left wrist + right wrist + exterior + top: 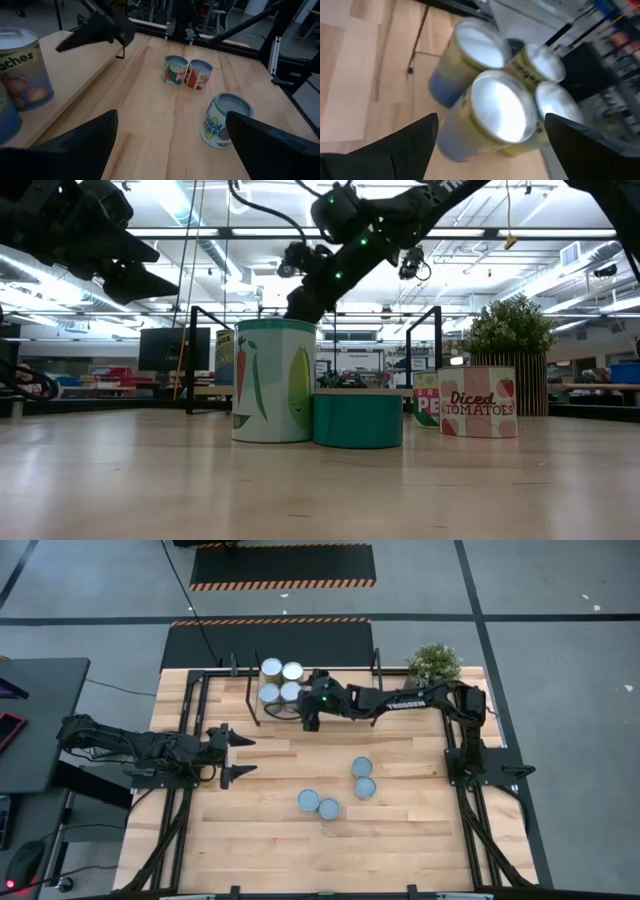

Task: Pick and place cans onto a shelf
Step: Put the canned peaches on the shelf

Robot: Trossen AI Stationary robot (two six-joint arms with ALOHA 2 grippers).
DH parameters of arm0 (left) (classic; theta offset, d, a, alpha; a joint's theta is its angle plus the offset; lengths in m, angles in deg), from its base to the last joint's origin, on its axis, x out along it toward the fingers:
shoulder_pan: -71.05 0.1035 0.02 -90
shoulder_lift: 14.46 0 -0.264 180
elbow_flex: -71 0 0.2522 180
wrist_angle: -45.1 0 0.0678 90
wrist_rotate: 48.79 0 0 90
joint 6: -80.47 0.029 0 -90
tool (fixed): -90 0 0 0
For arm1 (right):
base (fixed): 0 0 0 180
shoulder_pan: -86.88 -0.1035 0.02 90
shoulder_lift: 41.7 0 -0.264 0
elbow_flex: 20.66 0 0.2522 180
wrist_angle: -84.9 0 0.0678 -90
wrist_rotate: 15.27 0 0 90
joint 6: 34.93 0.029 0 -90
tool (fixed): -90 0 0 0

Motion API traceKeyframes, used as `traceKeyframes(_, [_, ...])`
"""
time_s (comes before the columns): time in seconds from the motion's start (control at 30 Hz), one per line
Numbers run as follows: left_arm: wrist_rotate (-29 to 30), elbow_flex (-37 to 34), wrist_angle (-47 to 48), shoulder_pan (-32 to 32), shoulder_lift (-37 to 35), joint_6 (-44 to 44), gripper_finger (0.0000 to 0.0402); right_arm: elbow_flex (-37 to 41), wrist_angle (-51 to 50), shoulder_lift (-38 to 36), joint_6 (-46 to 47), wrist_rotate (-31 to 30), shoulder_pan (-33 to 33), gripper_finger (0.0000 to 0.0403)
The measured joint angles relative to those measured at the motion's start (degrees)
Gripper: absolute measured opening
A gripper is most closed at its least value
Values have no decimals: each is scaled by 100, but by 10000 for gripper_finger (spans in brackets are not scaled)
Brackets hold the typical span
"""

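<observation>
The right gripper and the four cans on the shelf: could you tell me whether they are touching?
Apart. The right wrist view shows the open right gripper clear of the cans.

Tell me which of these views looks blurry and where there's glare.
Right wrist view: the four shelf cans are smeared by motion blur, their tops glaring white. Low view: ceiling lights glare and the near tabletop is soft. High view and left wrist view look fairly sharp.

Two dark jointed arms, black cabling, green indicator light on right arm; pointed black pincer fingers.
</observation>
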Motion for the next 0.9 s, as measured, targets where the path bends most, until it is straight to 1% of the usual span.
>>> traceKeyframes(0.07, [0, 0, 0, 0, 0, -7, 375, 0, 88, -1, -144, -21, -51, 373])
traceKeyframes(0.2, [2, 0, -2, 2, 0, 103, 375, 0, 202, 24, -402, 143, -76, 373])
traceKeyframes(0.3, [3, 0, -7, 2, 0, 122, 375, 2, 269, 35, -554, 144, 35, 373])
traceKeyframes(0.53, [2, 0, -7, 2, 0, 104, 375, 2, 323, 37, -582, 134, 300, 373])
traceKeyframes(0.63, [2, 0, -7, 2, 0, 95, 375, 2, 196, 37, -578, 247, 401, 373])
traceKeyframes(0.9, [2, 0, -7, 2, 1, 91, 375, 2, -166, 37, -638, -305, 485, 373])
